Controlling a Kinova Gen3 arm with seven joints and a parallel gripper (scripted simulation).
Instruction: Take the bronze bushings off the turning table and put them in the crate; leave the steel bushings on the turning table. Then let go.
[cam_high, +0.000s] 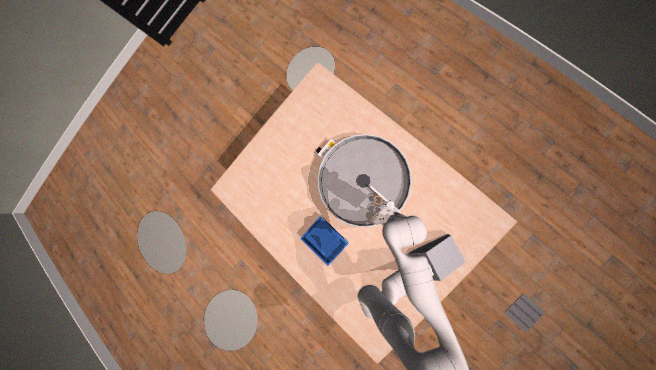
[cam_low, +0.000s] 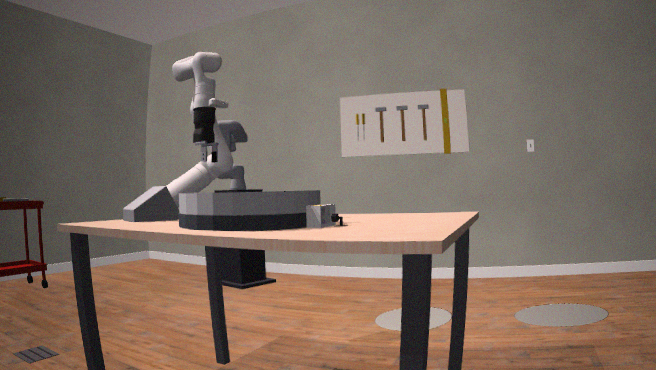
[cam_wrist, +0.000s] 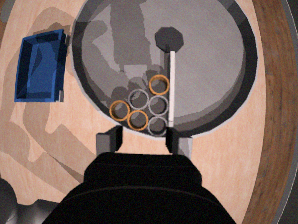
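The end effector (cam_low: 209, 153) (cam_wrist: 144, 135) hangs high over the turning table (cam_high: 389, 165) (cam_low: 265, 202) (cam_wrist: 215, 65), its fingers standing wide with nothing between them, which suits a moment of choosing a ring to pick before any descent. Six rings sit together on the disc, all on the side toward the arm. Three are orange-brown, which I take for the bronze bushings: one near the hub (cam_wrist: 159, 85), one at the outer left of the group in the wrist view (cam_wrist: 119, 110), and one by the rim (cam_wrist: 137, 120). The three grey ones, presumably the steel bushings (cam_wrist: 138, 99), lie among them, so each pick has to be made by colour. A pale bar (cam_high: 378, 193) (cam_wrist: 172, 87) runs outward from the hub along one side of the group; it probably serves as a stop that gathers the rings within reach. The blue crate (cam_high: 310, 246) (cam_wrist: 19, 75) stands on the tabletop (cam_high: 280, 150) (cam_low: 395, 227) beside the disc, toward the long edge at the lower left of the top view, about midway between that edge's two corners, a short carry from the rings. No ring shows in it, so all the bronze work seems ahead. The rings stand so near one another that a wide finger could nudge a steel neighbour; the outer left bronze one looks the easiest start, having more free room around it.
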